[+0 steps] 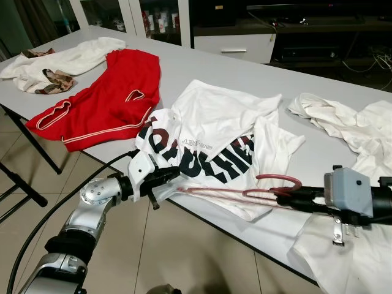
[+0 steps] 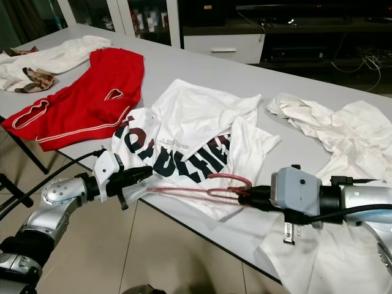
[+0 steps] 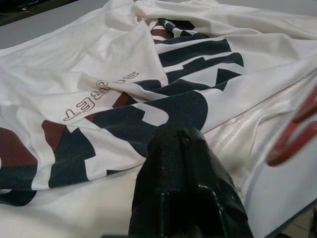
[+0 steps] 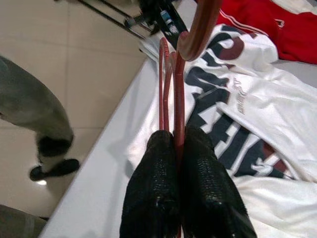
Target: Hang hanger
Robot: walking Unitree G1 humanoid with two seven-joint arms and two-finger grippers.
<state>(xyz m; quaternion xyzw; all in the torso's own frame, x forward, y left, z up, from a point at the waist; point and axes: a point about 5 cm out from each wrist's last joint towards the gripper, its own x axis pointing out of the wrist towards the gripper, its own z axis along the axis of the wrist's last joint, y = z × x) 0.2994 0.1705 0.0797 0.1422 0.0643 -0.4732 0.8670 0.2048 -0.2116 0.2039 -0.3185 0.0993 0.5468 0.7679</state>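
Along the near edge of the grey table (image 1: 202,67): a white T-shirt with dark lettering (image 1: 214,131), folded over on itself, hem draped slightly over the rim. Just above that hem, a red wire hanger (image 1: 245,195), lying nearly level, hook (image 1: 283,181) curving up close to the right arm. Right gripper (image 4: 178,148) closed on the hanger, both black fingers (image 4: 153,183) pinching the thin red wires just below the hook, clear in the right wrist view. Far end of the hanger reaching the left gripper (image 1: 160,179) at the shirt's left corner; hard to tell whether it has cloth, hanger or nothing, fingertips blurred and pressed together in the left wrist view, grip impossible to confirm. Hanger's full outline hard to follow against the print.

Further left on the table, a red garment (image 1: 104,101) and, beyond it, a cream garment (image 1: 61,61) cut off at the frame edge. On the right, a crumpled white cloth (image 1: 349,131), running off the table's near edge. Below the rim, open tiled floor (image 1: 184,257); seen from the right wrist, a person's leg and dark shoe (image 4: 52,168) standing near the table.
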